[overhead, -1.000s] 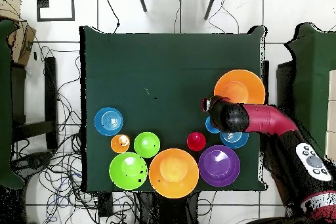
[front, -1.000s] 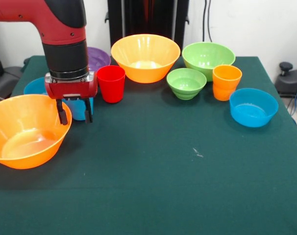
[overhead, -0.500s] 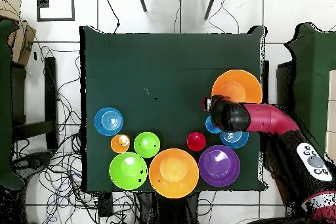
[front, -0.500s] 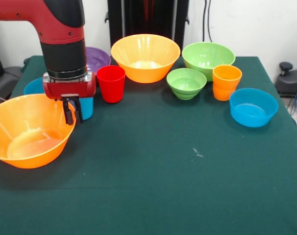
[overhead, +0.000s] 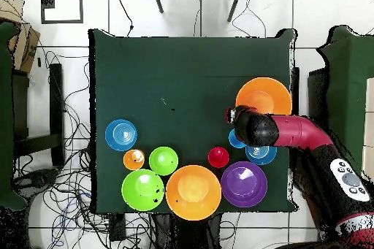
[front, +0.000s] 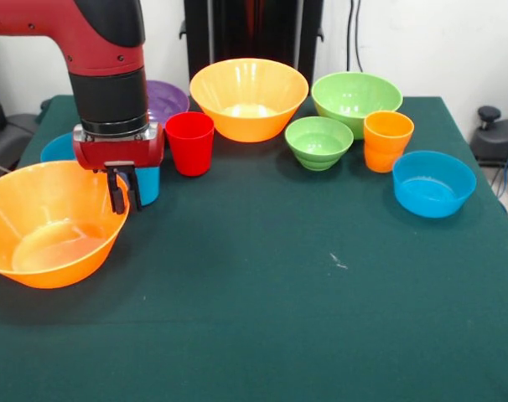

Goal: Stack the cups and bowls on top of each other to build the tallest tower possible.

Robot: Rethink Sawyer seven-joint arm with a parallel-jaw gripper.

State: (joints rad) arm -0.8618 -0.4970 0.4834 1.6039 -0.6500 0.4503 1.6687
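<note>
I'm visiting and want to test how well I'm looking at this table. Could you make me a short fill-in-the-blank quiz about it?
1. The gripper is shut on the rim of a large ____ bowl.
2. The red cup stands upright in front of the ____ bowl.
3. The orange cup stands between a large green bowl and a small ____ bowl.

Missing words: orange; purple; blue

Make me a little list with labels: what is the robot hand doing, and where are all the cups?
gripper: shut on the rim of the large orange plastic bowl
red plastic cup: upright, standing alone
orange plastic cup: upright, beside the small green plastic bowl
light blue plastic cup: partly hidden behind the gripper
tower: not started
</note>
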